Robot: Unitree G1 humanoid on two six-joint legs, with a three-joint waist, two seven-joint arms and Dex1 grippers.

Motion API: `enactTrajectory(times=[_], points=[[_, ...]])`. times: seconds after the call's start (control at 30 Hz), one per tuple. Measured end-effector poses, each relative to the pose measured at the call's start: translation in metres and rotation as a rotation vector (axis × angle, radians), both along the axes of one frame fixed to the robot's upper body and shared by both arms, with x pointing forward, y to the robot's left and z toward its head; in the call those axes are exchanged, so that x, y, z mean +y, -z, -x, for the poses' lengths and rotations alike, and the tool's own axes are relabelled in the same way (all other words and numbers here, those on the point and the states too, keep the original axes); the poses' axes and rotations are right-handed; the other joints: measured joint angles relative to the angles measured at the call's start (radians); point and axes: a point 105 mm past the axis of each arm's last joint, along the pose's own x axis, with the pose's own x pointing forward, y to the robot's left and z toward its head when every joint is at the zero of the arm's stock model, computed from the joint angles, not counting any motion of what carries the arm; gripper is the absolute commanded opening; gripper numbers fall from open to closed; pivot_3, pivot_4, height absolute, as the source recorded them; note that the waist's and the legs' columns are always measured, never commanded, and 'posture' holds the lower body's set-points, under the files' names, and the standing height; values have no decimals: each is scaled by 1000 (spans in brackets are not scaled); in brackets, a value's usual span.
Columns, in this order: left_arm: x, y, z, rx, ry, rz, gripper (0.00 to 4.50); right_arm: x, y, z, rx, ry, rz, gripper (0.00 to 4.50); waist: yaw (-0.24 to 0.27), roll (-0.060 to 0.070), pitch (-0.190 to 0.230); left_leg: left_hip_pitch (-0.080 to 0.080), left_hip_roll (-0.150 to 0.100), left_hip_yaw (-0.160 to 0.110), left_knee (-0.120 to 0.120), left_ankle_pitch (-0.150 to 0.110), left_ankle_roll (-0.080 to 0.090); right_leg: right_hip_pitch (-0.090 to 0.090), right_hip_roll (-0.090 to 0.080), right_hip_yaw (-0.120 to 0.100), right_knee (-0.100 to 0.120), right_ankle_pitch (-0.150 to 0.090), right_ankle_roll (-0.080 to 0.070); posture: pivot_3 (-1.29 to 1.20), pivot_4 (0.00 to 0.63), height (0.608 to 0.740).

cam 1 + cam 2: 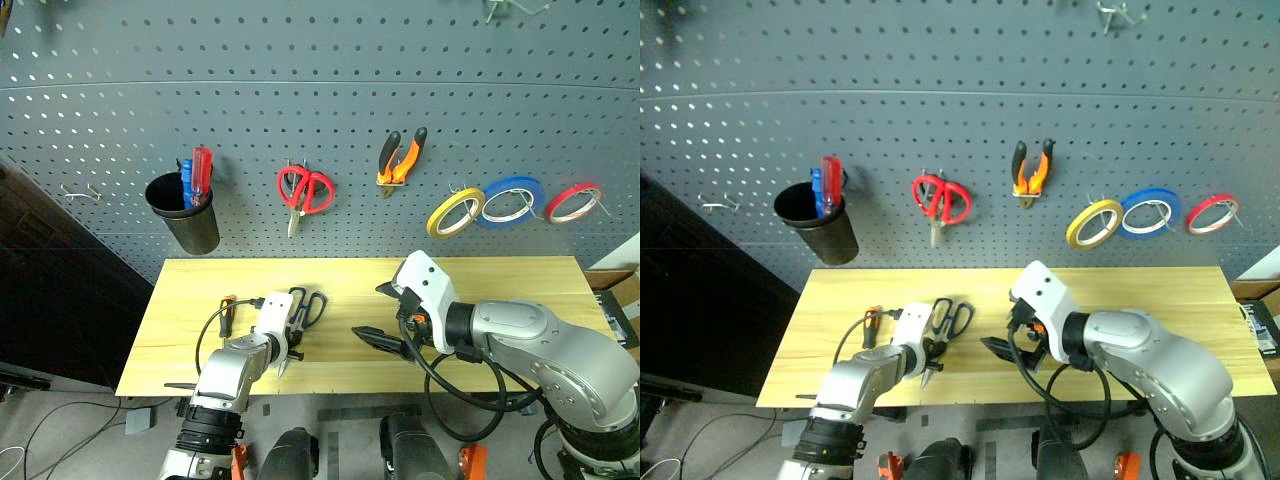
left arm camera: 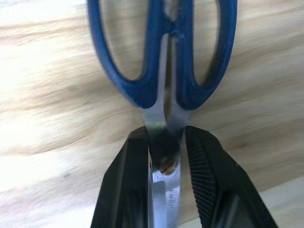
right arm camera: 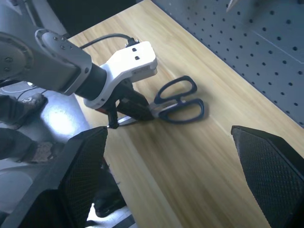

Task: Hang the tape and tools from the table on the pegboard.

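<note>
Two arms reaching over a light wooden table [image 1: 500, 280], with the dark pegboard [image 1: 320, 90] rising straight behind its far edge. Much bare tabletop on the right half and along the back edge; near edge close under both wrists. Dark blue-handled scissors [image 1: 952, 316] lying flat on the left-centre of the table, handle loops toward the pegboard, blades toward the near edge. Black-and-orange screwdriver [image 1: 870, 325] just beside the left arm, on its outer side, partly hidden.

Left gripper [image 2: 164, 147] closing on the scissors at the pivot, one black finger [image 2: 130, 171] on each side of the blades, seen close in the left wrist view, where the screw and blade flats show. Right gripper [image 1: 385, 315] hanging above the table's middle, fingers spread wide and holding nothing, well apart from the scissors; right wrist view looking between those fingers at the left gripper from the side.

Already on the pegboard: orange-and-black pliers [image 1: 400, 157], yellow tape [image 1: 455, 212], blue roll [image 1: 510, 200], red roll [image 1: 573, 202], red-handled scissors [image 1: 303, 190], and a black cup [image 1: 185, 215] with red and blue screwdrivers.
</note>
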Motion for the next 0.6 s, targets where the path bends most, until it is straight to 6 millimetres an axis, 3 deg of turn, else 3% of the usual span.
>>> enactTrajectory(times=[0.27,0.43,0.5,0.6], points=[[13,-2,-2,-44,55,-11,768,-12,-1,-4,-96,55,7,4500,-3,0,-3,-1,1,0,0,0,0,-1,0,0,-1,0,0,-129,203,740],[34,-8,9,-115,136,-63,245,-20,-9,-5,-239,95,13,4500,-9,0,-3,-1,1,0,-1,-1,-1,-2,-1,1,-2,0,0,-112,199,740],[31,-15,21,-192,223,-58,30,-19,-10,2,-258,74,-5,4500,-7,-1,-3,-2,2,-1,-2,-1,-1,-1,-2,1,-4,0,0,-100,192,740],[24,-31,23,-304,290,-36,13,-21,-11,5,-251,65,-33,4500,-1,-1,-3,-3,2,-2,-3,-1,-1,0,-2,1,-7,0,0,-100,192,740]])
